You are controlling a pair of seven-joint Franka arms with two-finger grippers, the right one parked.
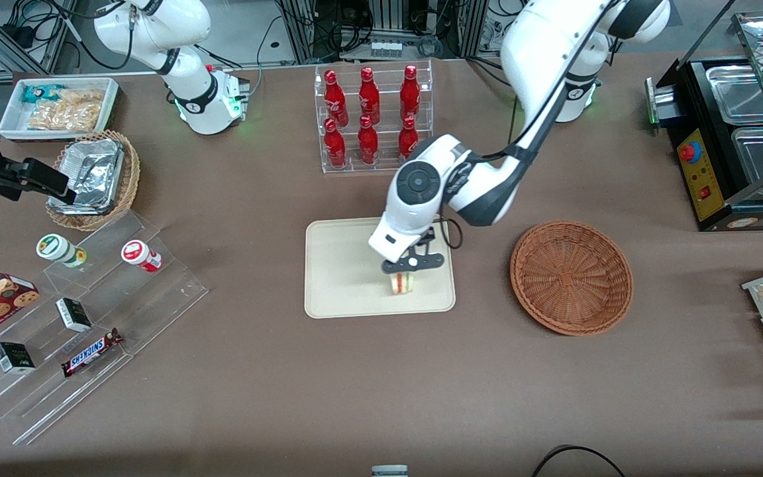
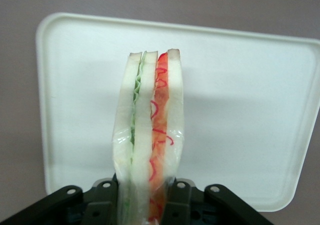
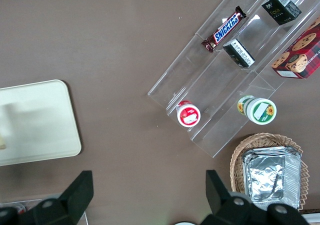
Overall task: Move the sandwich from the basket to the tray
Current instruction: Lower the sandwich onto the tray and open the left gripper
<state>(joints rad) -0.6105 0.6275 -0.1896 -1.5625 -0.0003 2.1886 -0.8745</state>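
Clamping sandwich [image 2: 149, 135] over tray [image 2: 250, 110]: tool [image 1: 409, 270]

Gripper [image 1: 412, 266]: over the tray [image 1: 342, 278]; fingertips hidden by its own body in the front view, body cut off by the edge in the wrist view.
Sandwich: its gripped end runs out of the wrist view [image 2: 150, 135]; whether it touches the tray cannot be told.
Tray: one end cut off in the right wrist view [image 3: 40, 125]; part covered by the arm in front view.
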